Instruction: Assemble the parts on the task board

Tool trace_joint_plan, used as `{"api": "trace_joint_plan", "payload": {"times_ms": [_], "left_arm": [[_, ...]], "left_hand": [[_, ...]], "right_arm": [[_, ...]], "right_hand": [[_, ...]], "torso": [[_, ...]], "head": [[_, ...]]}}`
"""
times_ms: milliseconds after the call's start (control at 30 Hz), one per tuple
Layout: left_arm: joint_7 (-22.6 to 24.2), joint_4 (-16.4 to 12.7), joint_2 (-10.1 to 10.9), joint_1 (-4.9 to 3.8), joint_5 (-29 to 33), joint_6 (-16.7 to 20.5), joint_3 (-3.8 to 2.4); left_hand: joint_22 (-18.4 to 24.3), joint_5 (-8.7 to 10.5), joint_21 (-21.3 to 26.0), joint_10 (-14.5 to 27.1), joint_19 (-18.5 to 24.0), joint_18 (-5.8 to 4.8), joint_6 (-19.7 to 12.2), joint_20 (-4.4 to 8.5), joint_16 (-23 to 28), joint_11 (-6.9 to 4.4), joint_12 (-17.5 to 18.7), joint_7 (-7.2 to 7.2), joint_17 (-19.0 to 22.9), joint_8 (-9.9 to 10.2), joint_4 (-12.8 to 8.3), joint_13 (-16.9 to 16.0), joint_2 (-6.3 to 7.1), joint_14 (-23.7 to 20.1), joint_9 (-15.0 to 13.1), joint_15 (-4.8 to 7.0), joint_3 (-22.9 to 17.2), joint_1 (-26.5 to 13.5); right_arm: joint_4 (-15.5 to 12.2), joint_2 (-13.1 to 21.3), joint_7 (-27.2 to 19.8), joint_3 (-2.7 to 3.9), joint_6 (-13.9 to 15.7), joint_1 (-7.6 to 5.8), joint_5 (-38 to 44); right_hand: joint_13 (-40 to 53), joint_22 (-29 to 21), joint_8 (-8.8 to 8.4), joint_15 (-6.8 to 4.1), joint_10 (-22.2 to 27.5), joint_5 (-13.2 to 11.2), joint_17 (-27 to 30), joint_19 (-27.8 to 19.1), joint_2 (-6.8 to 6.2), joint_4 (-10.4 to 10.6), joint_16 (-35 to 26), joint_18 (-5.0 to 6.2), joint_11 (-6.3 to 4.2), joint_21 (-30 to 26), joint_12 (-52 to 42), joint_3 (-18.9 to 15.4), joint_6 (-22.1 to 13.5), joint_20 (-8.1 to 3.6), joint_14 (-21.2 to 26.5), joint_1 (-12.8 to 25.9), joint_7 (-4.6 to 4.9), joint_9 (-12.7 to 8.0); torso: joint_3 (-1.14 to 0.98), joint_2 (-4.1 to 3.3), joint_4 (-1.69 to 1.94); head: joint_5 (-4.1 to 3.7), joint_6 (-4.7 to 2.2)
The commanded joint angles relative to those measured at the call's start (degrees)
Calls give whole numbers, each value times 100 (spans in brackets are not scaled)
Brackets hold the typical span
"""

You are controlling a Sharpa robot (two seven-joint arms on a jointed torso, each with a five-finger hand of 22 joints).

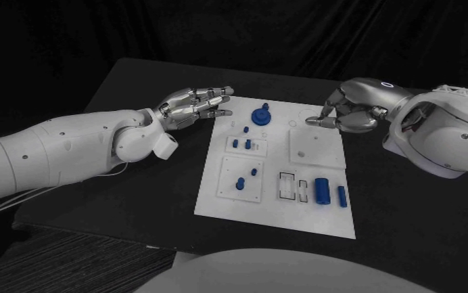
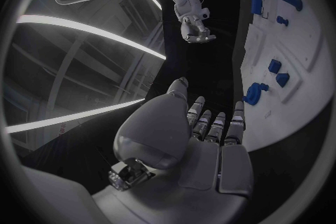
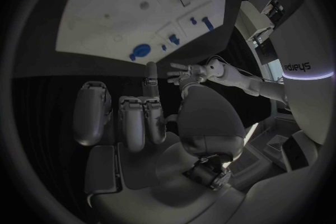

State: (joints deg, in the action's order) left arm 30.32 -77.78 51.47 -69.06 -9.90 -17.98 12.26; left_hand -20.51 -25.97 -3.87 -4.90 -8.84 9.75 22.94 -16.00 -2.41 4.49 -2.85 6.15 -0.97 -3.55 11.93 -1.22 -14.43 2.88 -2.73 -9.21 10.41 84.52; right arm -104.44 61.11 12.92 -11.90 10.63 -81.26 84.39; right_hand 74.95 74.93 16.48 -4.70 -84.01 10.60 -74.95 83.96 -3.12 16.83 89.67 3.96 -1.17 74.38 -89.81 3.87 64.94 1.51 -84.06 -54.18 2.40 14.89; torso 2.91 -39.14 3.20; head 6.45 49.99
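The white task board [image 1: 322,222] lies in the middle of the black table [image 1: 127,191]. A round blue knob part [image 1: 260,115] stands near its far edge, and several small blue parts [image 1: 247,144] stand in the plates on its left half. Two bigger blue cylinders [image 1: 322,190] lie near its front right. My left hand [image 1: 195,109] hovers by the board's far left corner, fingers stretched out flat and holding nothing. My right hand [image 1: 346,114] is at the far right corner, most fingers curled in and one reaching toward the board, with nothing in it. The knob part [image 2: 255,92] lies just beyond my left hand [image 2: 203,140].
Two rectangular slots [image 1: 289,185] are sunk in the board beside the cylinders. A raised square plate [image 1: 314,145] sits on its right half. Bare black table lies to the board's left and front. The right wrist view shows my right hand [image 3: 140,123], the board [image 3: 105,0] and my left hand [image 3: 183,71].
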Motion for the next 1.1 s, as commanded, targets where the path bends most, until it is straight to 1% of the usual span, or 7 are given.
{"api": "trace_joint_plan", "payload": {"times_ms": [33, 167, 333, 567, 800, 867, 1100], "left_arm": [[86, -15, 4, 7, 33, -29, -5], [82, -19, 16, 7, 33, -33, -5], [80, -21, 22, 8, 33, -38, -5], [80, -24, 32, 9, 33, -41, -5], [79, -22, 34, 11, 33, -49, -5], [78, -21, 32, 12, 33, -53, -5], [70, -17, 34, 16, 33, -61, -5]], "left_hand": [[7, -21, -35, -18, -39, 58, 46, -12, -36, 16, -23, 5, -7, -36, -16, -8, -28, 17, -6, -12, -11, 24], [7, -21, -35, -18, -39, 58, 46, -12, -36, 16, -23, 5, -7, -36, -16, -8, -28, 17, -6, -12, -11, 24], [10, -21, -35, -18, -39, 58, 47, -12, -35, 17, -23, 6, -6, -37, -12, -8, -30, 15, -6, -13, -11, 20], [10, -21, -35, -18, -39, 58, 47, -12, -35, 17, -23, 6, -6, -37, -12, -8, -30, 15, -6, -13, -11, 20], [10, -21, -35, -18, -39, 58, 47, -12, -35, 17, -23, 6, -6, -37, -12, -8, -30, 15, -6, -13, -11, 20], [10, -21, -35, -18, -39, 58, 47, -12, -35, 17, -23, 6, -6, -37, -12, -8, -30, 15, -6, -13, -11, 20], [17, -21, -34, -21, -38, 58, 43, -13, -35, 22, -26, 10, -6, -39, -5, -9, -34, 15, -5, -13, -9, 11]], "right_arm": [[1, 60, 1163, -3, -1162, 83, 295], [5, 93, 1304, -4, -1354, 152, 322], [6, 111, 1451, -4, -1620, 251, 208], [-7, 133, 1777, -5, -1990, 373, -196], [-23, 123, 2011, -5, -1921, 486, -675], [-20, 109, 2047, -5, -1911, 513, -794], [-76, 85, 2115, -5, -1915, 624, -1130]], "right_hand": [[1505, 1139, -29, -60, -599, -21, -1484, 249, -10, -9, 20, -110, -25, 91, -19, -29, 79, -47, -589, 79, -2, 19], [1505, 1179, -45, -112, -599, -4, -1505, 285, -22, -17, 33, -140, -28, 280, -19, -14, 189, -89, -594, 34, -16, 61], [1505, 1197, -64, -133, -599, 25, -1505, 296, -36, -25, 33, -155, -47, 374, -19, -5, 271, -112, -594, -13, -38, 101], [1505, 1191, -109, -143, -599, 48, -1505, 280, -83, -38, 33, -152, -63, 377, -19, -11, 326, -125, -594, -82, -53, 129], [1505, 1134, -134, -163, -599, 54, -1477, 199, -135, -27, 15, -109, -98, 193, -19, -54, 512, -136, -587, -57, -96, 171], [1505, 1140, -21, -203, -599, 53, -1483, 198, -161, -28, 19, -113, -173, 228, -19, -71, 731, -166, -588, -44, -182, 318], [1505, 1213, 58, -236, -599, 0, -1505, 276, -148, -31, 33, -168, -208, 505, -19, -89, 720, -202, -594, -4, -212, 491]], "torso": [[12, 2, -15], [6, -9, -21], [-14, -18, -7], [-5, -5, -14], [11, 2, -9], [10, 0, -10], [3, 2, -11]], "head": [[-44, 1], [-85, 1], [-198, 1], [-229, 1], [-273, 1], [-283, 1], [-311, 1]]}}
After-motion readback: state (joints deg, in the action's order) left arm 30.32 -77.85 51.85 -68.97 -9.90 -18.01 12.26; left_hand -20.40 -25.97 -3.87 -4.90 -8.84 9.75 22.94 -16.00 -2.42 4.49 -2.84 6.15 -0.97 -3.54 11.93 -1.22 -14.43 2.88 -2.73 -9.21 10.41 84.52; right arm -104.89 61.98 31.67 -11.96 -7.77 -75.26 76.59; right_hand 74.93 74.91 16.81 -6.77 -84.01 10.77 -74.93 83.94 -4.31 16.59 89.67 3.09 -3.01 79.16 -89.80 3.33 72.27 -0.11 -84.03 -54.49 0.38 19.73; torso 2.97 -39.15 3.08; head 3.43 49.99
